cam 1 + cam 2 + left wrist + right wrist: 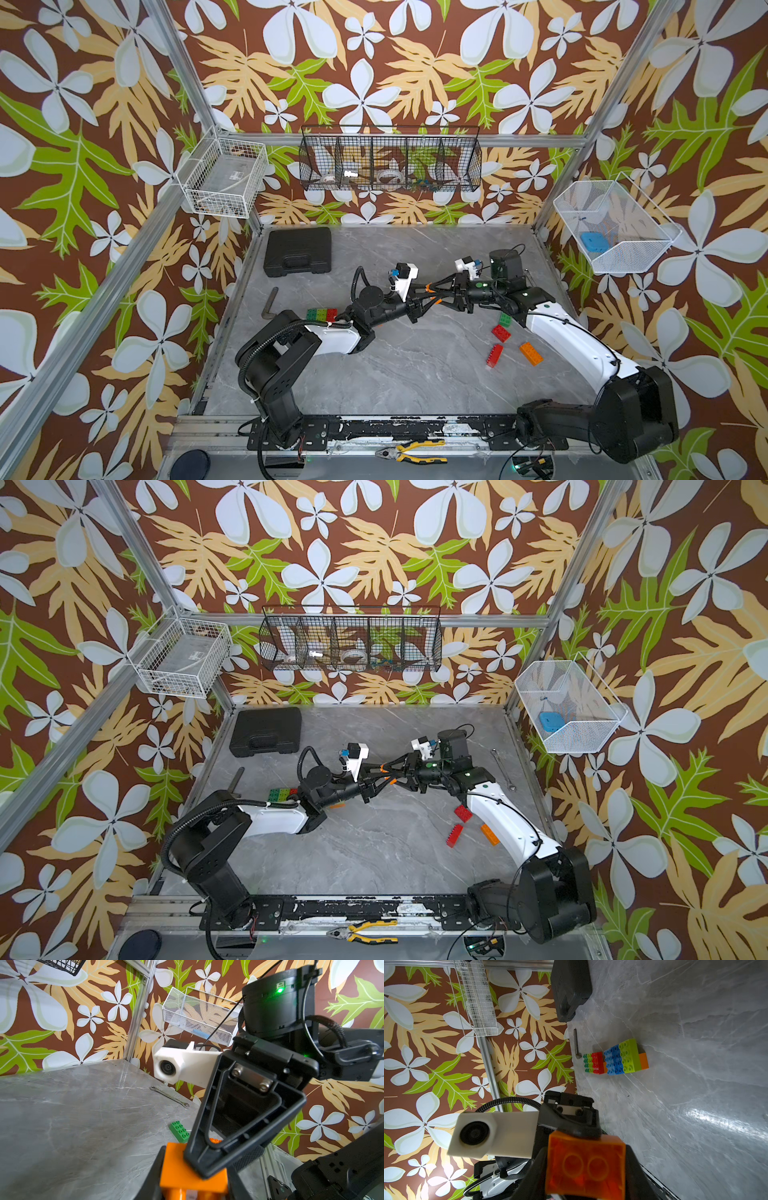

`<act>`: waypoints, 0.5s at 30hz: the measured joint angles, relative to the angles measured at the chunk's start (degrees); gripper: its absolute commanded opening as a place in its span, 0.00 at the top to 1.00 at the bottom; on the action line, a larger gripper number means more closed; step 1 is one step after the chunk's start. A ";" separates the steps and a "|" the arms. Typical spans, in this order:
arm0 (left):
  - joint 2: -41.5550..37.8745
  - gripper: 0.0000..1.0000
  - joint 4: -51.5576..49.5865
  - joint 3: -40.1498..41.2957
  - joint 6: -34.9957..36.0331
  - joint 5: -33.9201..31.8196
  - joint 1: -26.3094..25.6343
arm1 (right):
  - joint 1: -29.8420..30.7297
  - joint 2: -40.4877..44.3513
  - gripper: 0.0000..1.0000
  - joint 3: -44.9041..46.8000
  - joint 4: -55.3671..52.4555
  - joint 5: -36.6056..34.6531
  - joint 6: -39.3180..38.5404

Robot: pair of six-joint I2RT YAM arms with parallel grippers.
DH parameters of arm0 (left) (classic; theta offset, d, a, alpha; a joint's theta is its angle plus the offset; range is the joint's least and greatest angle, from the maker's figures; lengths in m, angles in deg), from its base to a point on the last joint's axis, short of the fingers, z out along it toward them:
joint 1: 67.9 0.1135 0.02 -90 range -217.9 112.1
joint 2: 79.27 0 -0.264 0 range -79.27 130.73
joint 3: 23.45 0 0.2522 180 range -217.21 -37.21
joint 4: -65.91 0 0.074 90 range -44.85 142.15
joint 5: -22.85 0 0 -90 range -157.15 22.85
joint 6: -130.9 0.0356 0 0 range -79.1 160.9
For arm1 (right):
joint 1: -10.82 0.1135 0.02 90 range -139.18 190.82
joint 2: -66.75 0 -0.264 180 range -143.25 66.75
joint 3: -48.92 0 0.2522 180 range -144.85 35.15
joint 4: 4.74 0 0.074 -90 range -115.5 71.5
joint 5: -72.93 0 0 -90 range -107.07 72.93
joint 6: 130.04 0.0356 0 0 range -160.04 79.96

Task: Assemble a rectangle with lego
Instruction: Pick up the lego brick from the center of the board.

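Above the marbled grey tabletop [415, 374], left pincer [192, 1186] and right pincer [585, 1180] both clench one glossy rectangular orange brick [176, 1165].

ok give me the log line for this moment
left pincer: shut on orange brick | right pincer: shut on same brick, mid-air | partial build, loose bricks: on table

Your two arms: black joints, white shells.
Left arm [332, 336], 8 o'clock, carries a ribbed black hose [249, 353]; right arm [573, 336], 4 o'clock, a green light [280, 990]. Wrist cameras [172, 1066] white. Right gripper [433, 292]: black triangular fingers [201, 1126], two silver screws [250, 1078].
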 measured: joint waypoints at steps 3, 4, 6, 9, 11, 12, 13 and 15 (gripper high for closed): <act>-0.11 1.00 -1.14 -0.33 0.00 0.22 0.00 | -0.04 0.00 0.46 0.39 0.50 -0.15 0.70; -0.24 1.00 -1.29 -0.52 -0.04 0.17 0.00 | -0.07 0.02 0.39 0.42 0.70 -0.20 0.83; -0.74 1.00 -2.19 -1.05 0.24 0.17 0.00 | -0.24 0.26 0.30 0.44 1.42 0.48 0.76; -1.84 1.00 -10.08 -3.89 4.52 -1.49 0.00 | -4.85 2.23 0.27 -0.61 -0.20 1.01 -0.66; -1.92 1.00 -20.26 -8.70 11.04 -4.31 0.00 | -11.56 4.48 0.26 -1.81 -2.82 -0.74 -4.37; -1.64 1.00 -24.50 -10.88 13.97 -5.53 0.00 | -14.23 5.31 0.27 -2.12 -4.37 -1.75 -6.34; -0.76 1.00 -29.90 -13.86 18.10 -7.21 -0.22 | -17.51 6.12 0.27 -2.12 -6.10 -3.58 -9.07; 2.05 1.00 -40.65 -19.87 26.25 -11.65 -0.76 | -22.45 7.17 0.29 -0.26 -8.33 -7.26 -13.33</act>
